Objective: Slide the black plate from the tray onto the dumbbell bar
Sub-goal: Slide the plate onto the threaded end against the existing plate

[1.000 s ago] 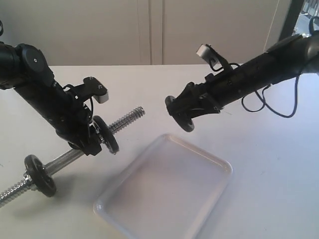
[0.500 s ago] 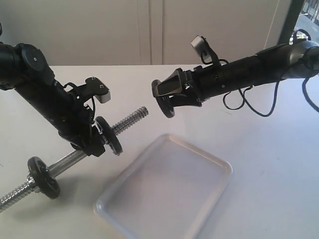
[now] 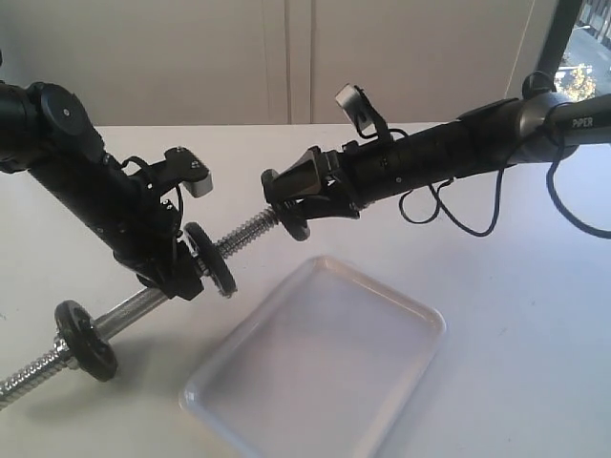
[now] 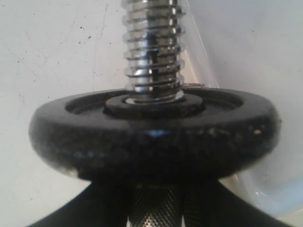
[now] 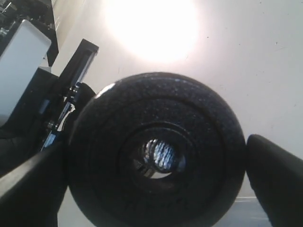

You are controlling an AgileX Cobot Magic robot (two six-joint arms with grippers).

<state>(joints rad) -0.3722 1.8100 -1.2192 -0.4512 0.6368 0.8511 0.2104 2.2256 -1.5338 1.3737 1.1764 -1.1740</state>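
Since hole must meet thread, right gripper (image 3: 294, 198) pinches plate (image 3: 289, 221) by its rim, face-on at the 2 o'clock tip of bar (image 3: 243, 232), seemingly touching. Left gripper (image 3: 179, 270) clamps the knurled middle, holding the bar tilted. Tray (image 3: 421, 320): 5 o'clock, apart.

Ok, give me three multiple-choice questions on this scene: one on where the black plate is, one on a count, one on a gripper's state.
1. Where is the black plate? A lying on the table; B at the bar's threaded tip; C at the bar's low end.
2. How many dark discs already sit on the dumbbell bar? A none; B four; C two.
3. The left gripper is: A shut on the bar; B open, away from the bar; C shut on the black plate.
Answers: B, the right gripper holds it there, with the thread showing through its hole. C, one disc sits low and another is beside the left gripper. A, it clamps the knurled middle.
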